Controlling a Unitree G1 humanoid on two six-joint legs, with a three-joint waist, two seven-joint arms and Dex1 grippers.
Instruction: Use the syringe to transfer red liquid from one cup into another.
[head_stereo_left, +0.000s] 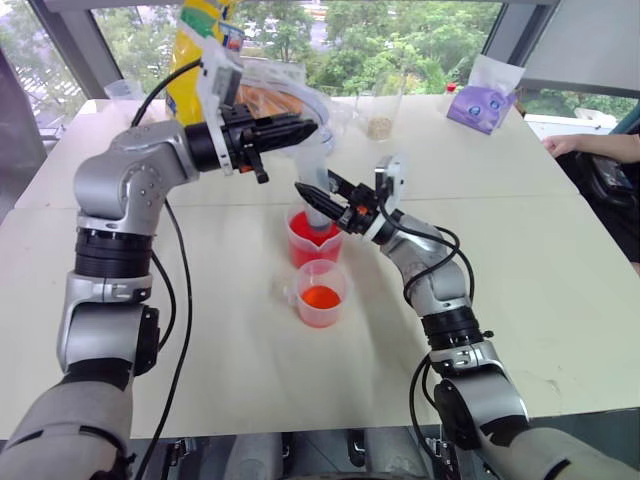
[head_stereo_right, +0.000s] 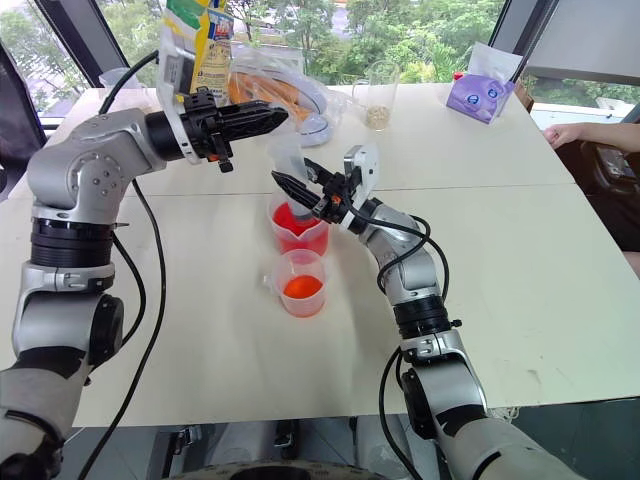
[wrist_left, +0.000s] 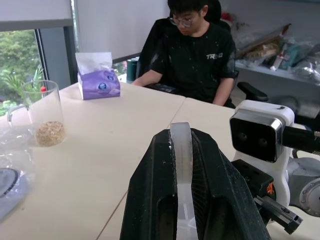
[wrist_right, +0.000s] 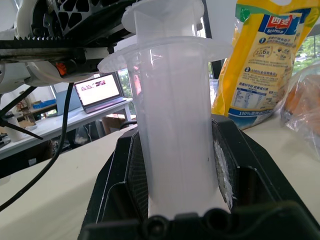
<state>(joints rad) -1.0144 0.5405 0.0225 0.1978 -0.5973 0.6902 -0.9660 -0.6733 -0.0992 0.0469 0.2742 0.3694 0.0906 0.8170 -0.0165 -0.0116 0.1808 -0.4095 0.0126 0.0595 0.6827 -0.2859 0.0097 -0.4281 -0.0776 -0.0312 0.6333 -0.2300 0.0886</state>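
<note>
The clear syringe stands upright over the taller cup of red liquid, and its lower end reaches into the cup's mouth. My right gripper is shut on the barrel from the right. Above it, my left gripper comes in level from the left and is shut on the plunger's top. The shorter cup with orange-red liquid stands on the table just in front of the taller cup.
At the table's far side are a yellow bag, a plastic bag over a white dish, a clear cup with beige grains and a purple tissue pack. A person sits at the far right corner.
</note>
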